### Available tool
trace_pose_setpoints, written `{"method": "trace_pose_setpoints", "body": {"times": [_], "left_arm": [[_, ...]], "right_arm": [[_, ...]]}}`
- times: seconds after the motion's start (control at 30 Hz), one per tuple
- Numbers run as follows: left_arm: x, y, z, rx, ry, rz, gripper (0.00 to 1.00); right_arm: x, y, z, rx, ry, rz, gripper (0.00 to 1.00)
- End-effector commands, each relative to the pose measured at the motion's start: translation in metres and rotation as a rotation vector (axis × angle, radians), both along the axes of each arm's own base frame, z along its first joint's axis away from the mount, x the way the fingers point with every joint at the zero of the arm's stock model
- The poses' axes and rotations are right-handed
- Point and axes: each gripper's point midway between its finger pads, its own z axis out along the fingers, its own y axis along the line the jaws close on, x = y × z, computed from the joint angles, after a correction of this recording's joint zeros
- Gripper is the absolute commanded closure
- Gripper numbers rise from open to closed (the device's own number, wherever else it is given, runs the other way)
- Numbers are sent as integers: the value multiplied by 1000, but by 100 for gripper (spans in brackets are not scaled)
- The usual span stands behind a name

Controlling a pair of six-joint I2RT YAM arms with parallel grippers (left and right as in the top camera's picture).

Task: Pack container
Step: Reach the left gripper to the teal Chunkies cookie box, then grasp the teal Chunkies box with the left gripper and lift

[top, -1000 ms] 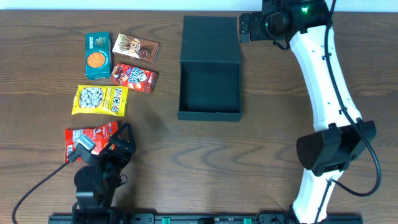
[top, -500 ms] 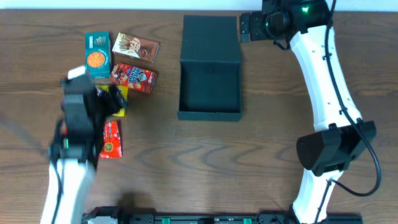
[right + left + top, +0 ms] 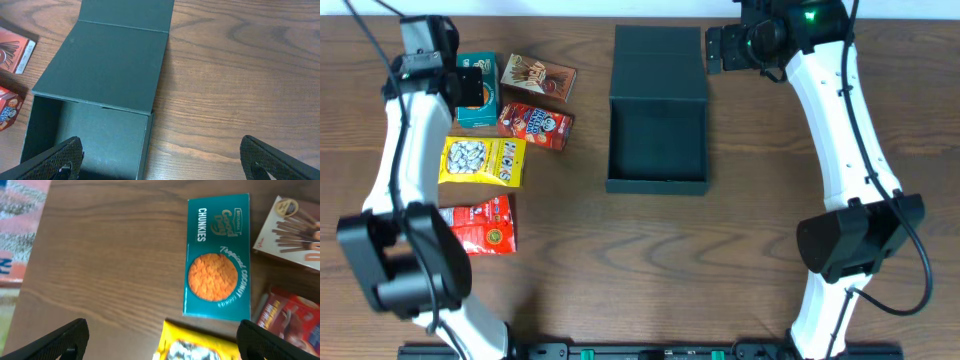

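Note:
The container (image 3: 657,140) is a black square box, open and empty, with its flap lid (image 3: 660,62) laid flat behind it. It also shows in the right wrist view (image 3: 100,100). My right gripper (image 3: 715,48) is open and empty, hovering by the lid's right edge (image 3: 167,157). My left gripper (image 3: 460,82) is open and empty above the teal cookie box (image 3: 477,92) at the back left. In the left wrist view, its fingers (image 3: 162,342) straddle the top of the yellow packet (image 3: 200,349), with the cookie box (image 3: 217,255) ahead.
Left of the container lie a brown stick-biscuit box (image 3: 538,77), a red snack box (image 3: 535,125), the yellow packet (image 3: 482,161) and a red packet (image 3: 480,225). The table's left edge shows in the left wrist view (image 3: 30,255).
My left arm has swung from the front left, by the red packet, up to the back left over the teal cookie box. The right arm has not moved.

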Motion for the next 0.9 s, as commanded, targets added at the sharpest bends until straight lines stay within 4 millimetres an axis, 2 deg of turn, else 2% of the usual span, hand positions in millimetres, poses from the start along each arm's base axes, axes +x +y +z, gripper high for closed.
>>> {"method": "trace_pose_setpoints", "body": {"times": [0.0,0.17,0.3,0.43,0.5,0.63,0.73,0.87], "left_arm": [[14,2,-18,6,40,-43,5],[30,3,-67,-26,75,-52,5],[37,-5,-94,-144,65,-56,5],[42,-5,-101,-193,43,-60,5],[45,-12,-101,-237,32,-88,5],[52,-20,-93,-273,1,-114,4],[60,-19,-86,-265,-29,-119,5],[60,-11,-85,-262,-38,-107,5]], "right_arm": [[-1,-2,-1,-10,5,3,1],[-3,-3,-2,-13,15,3,1],[-4,-3,-3,-14,22,3,1],[-6,-3,-4,-14,28,3,1],[-6,-3,-4,-10,32,-6,1],[-6,-3,-4,-6,35,-13,1],[-7,-4,-5,-1,38,-22,1],[-8,-2,-5,-2,43,-20,1]]}}
